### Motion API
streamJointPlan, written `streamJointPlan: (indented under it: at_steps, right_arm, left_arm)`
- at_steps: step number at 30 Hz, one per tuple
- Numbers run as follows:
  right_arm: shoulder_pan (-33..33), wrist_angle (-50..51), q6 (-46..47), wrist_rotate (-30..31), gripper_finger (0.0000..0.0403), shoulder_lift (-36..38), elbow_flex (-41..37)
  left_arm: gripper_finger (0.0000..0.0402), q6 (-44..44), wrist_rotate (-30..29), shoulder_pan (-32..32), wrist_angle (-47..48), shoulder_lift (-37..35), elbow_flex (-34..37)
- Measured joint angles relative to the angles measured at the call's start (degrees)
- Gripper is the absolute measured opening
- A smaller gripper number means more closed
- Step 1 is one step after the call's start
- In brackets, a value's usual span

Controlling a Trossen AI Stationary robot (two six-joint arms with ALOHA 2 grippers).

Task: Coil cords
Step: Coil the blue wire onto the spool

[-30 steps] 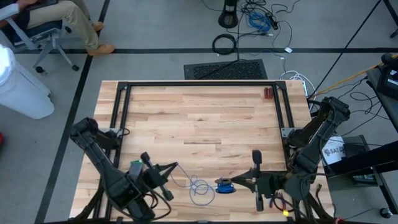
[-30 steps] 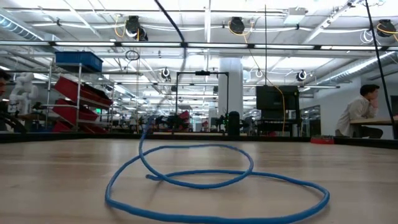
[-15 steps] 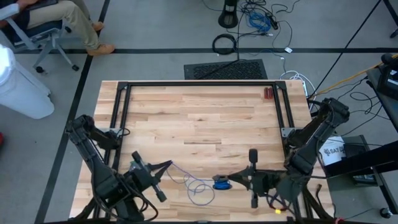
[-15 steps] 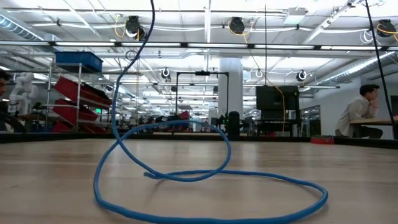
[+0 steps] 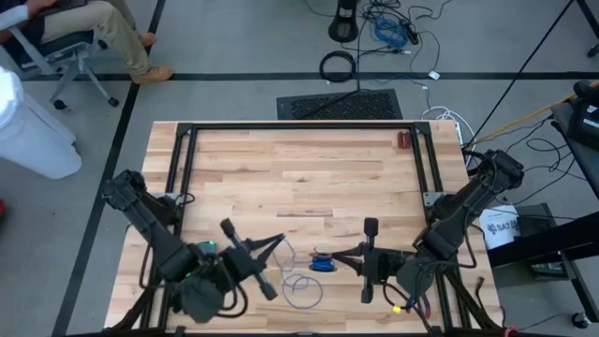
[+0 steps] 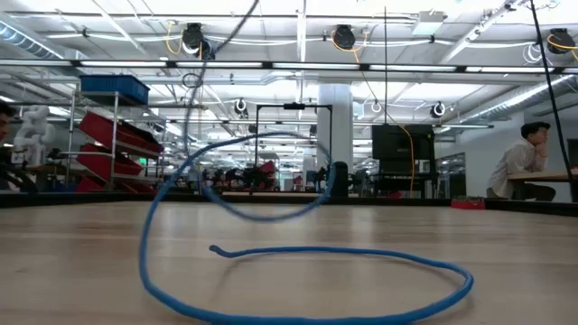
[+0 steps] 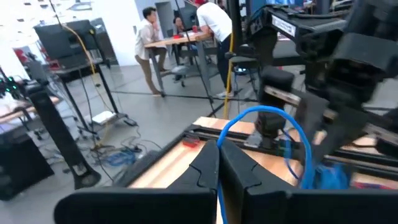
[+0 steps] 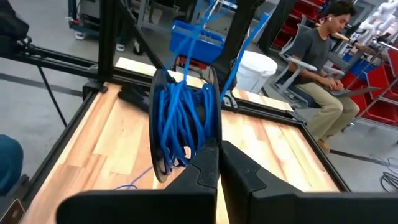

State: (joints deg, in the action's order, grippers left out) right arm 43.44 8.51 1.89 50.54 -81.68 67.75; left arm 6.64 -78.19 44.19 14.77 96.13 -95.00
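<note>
Top-down: thin blue cord (image 5: 301, 281) lies in loose loops at the wood table's (image 5: 299, 168) near edge, btwn two dark arms. Right gripper (image 5: 335, 259) is clamped on the wound blue bundle (image 8: 181, 124), anchoring it. Left gripper (image 5: 281, 241) pinches the free strand (image 7: 267, 124), lifted, likely to feed another turn.

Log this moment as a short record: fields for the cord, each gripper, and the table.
cord: thin blue flexible wire, part wound into a small bundle, the rest in loose loops on the table
left gripper: near the table's front edge, shut on the wire's loose run
right gripper: facing it, shut on the wound bundle
table: light wooden butcher-block top with a black metal frame
</note>
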Motion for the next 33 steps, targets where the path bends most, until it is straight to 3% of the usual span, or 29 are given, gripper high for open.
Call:
streamJointPlan:
  at_steps: [9, 15, 24, 33]
  right_arm:
    - [-0.36, -0.12, -0.72, -1.16, 0.0, -0.01, 0.0]
    - [-1.88, -0.04, 0.95, -1.41, 0.0, -0.05, 0.0]
    - [-4.37, -1.42, 2.32, -0.65, 0.0, -2.77, 0.0]
    - [-6.96, -3.96, 5.15, 6.7, 0.0, -5.19, 0.0]
  left_arm:
    - [0.0004, -4.15, 2.89, -2.17, -2.73, -1.57, -0.07]
    - [0.0003, -7.03, 5.31, -2.12, -9.67, -1.65, -0.07]
    - [0.0003, -5.72, 6.6, -3.61, -12.57, -1.65, -0.07]
    - [0.0003, -1.54, 16.91, -6.72, -13.02, 0.32, -0.07]
